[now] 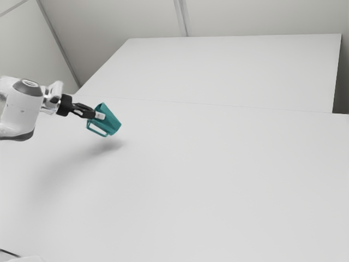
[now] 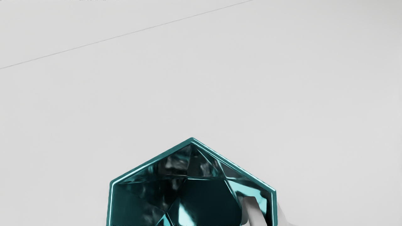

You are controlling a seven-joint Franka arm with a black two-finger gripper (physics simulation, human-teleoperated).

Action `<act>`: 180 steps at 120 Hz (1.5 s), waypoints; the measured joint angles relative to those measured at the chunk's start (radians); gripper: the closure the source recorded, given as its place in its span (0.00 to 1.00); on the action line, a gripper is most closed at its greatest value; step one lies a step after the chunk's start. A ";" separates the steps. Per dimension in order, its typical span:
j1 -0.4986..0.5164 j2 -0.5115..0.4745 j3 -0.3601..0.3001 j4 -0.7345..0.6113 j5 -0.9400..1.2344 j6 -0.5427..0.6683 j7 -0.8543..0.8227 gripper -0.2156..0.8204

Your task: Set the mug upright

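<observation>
Jaws pinch the side of the blue-green mug [image 1: 112,121], which tips in the air over the surface [image 1: 207,180], at the exterior view's left. Standing it up seems the job now: turn its bottom flat down, then lower it gently.

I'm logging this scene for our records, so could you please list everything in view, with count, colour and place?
Mug: one, teal, at the gripper, tilted above its shadow, mouth toward the gripper
Table: one, off-white, beneath the mug
Flat panel: one, off-white, beyond the thin line behind the mug; its kind is unclear
Walls: at least two, pale grey, in the background
Thin cord-like thing: one, dark, exterior view's lower left corner
Pale object: one, whitish, beside it, cut off by the edge
Arm: one, white with dark grey, entering from the exterior view's left
Gripper: one, black with pale fingertips, one inside the mug, one outside, shut on its wall
</observation>
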 joint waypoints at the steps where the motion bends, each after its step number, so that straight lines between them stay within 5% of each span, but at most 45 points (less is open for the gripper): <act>1: -0.011 -0.002 0.002 0.000 0.006 0.004 -0.005 0.97; 28: -0.184 -0.107 0.004 -0.111 0.303 0.078 -0.246 0.97; 67: -0.256 -0.210 -0.160 -0.164 0.689 0.030 -0.689 0.97; 88: -0.338 -0.266 -0.190 -0.226 0.753 -0.005 -0.896 0.97; 148: -0.107 -0.202 -0.217 -0.245 0.816 -0.088 -1.344 0.97; 180: -0.108 -0.214 -0.217 -0.202 0.817 -0.142 -1.478 0.46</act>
